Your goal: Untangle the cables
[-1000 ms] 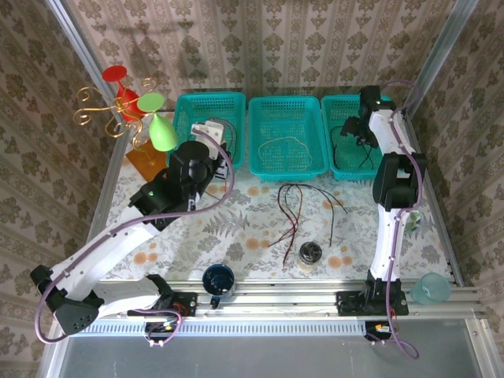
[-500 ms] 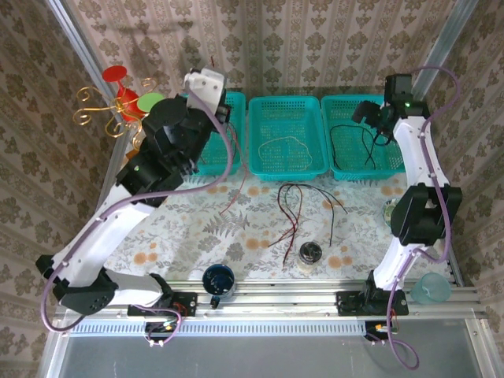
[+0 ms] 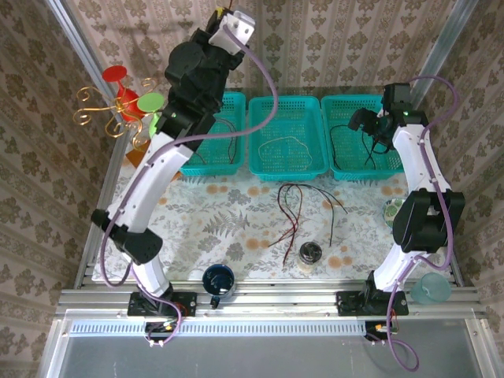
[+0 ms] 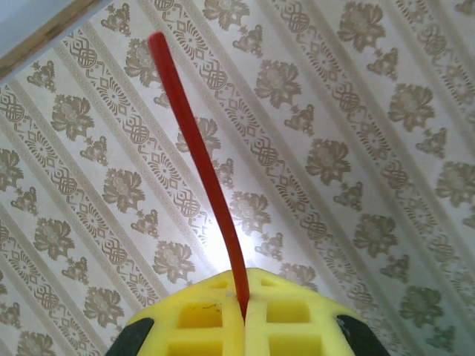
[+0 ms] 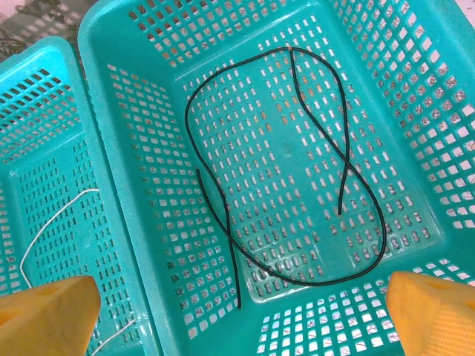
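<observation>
Red cable (image 4: 199,167) is pinched in my shut left tool (image 4: 245,300), raised high above the left basket (image 3: 216,168), and its free length seems to hang down into it. My right tool (image 5: 241,311) gapes wide over the right basket (image 5: 122,185), where a black cable (image 5: 187,115) lies looped. The leftover cables (image 3: 293,206) on the desk (image 3: 236,228) lie nearer this free arm, running roughly near-to-far with bare patterned surface around.

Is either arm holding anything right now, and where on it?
The left gripper pinches the red cable near its end, with a short tail poking out past the hold. The right gripper is open and holds nothing.
</observation>
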